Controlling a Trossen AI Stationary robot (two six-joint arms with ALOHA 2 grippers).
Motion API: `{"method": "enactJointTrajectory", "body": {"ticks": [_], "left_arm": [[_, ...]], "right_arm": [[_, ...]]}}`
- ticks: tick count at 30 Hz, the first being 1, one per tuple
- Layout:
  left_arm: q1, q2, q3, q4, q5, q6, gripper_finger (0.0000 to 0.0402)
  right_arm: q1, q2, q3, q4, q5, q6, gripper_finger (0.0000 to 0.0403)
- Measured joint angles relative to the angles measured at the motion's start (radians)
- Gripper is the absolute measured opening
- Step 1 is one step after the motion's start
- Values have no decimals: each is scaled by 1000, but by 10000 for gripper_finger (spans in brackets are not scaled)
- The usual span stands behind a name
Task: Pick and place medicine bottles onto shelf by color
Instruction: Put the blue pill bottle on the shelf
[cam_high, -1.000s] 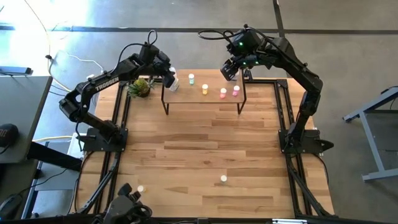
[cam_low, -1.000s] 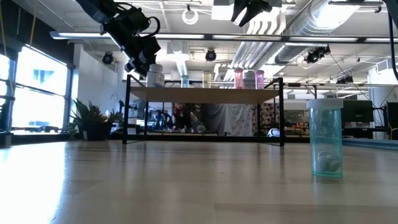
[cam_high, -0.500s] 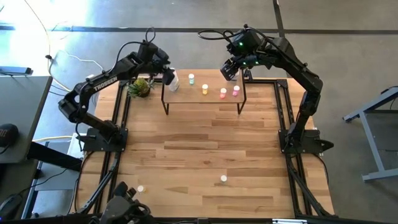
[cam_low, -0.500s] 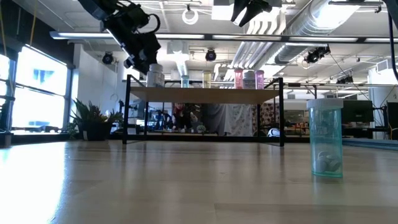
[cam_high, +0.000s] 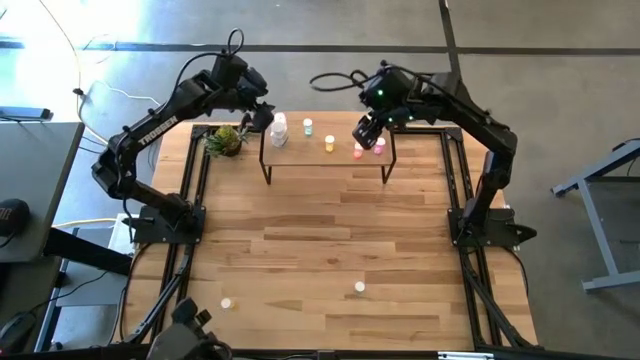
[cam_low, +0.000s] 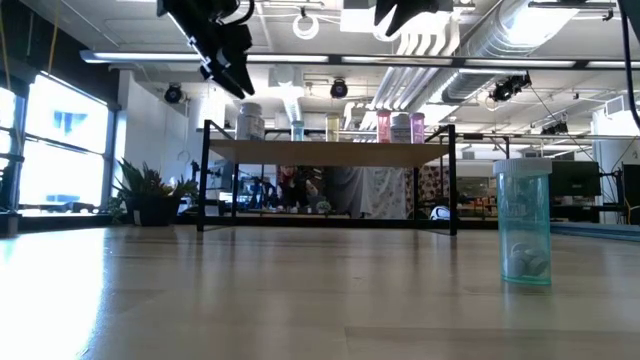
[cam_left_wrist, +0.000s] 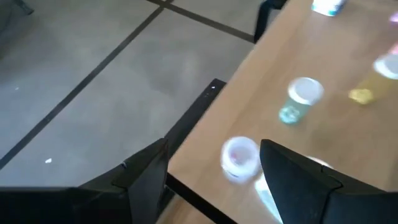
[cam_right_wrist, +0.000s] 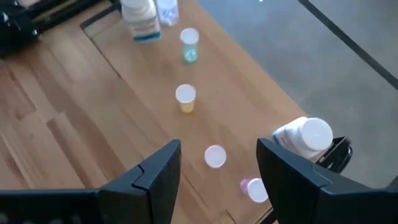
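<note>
Medicine bottles (cam_high: 330, 143) in a row, white, teal, yellow, pink, on shelf (cam_high: 320, 158)

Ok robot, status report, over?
Left gripper open, risen off white bottle on shelf. Right gripper open over pink bottles. Nothing blocking.

Bottles (cam_high: 330, 142) in a row on shelf (cam_high: 320, 158), plant (cam_high: 226, 140) left.

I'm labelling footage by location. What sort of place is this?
Probably a lab or industrial workspace: exposed ceiling ducts, a bare concrete floor, and a wooden table.
</note>
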Motion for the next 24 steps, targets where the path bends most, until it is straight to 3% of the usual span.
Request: {"method": "enactJointTrajectory", "body": {"ticks": [8, 14, 24], "left_arm": [[-80, -104, -11, -104, 15, -14, 243], [-174, -236, -161, -70, 126, -141, 243], [-410, -430, -378, 36, 18, -426, 243]], "right_arm": [[108, 2, -95, -57, 24, 45, 201], [176, 2, -262, -33, -58, 84, 201], [324, 1, -492, 89, -180, 114, 201]]}}
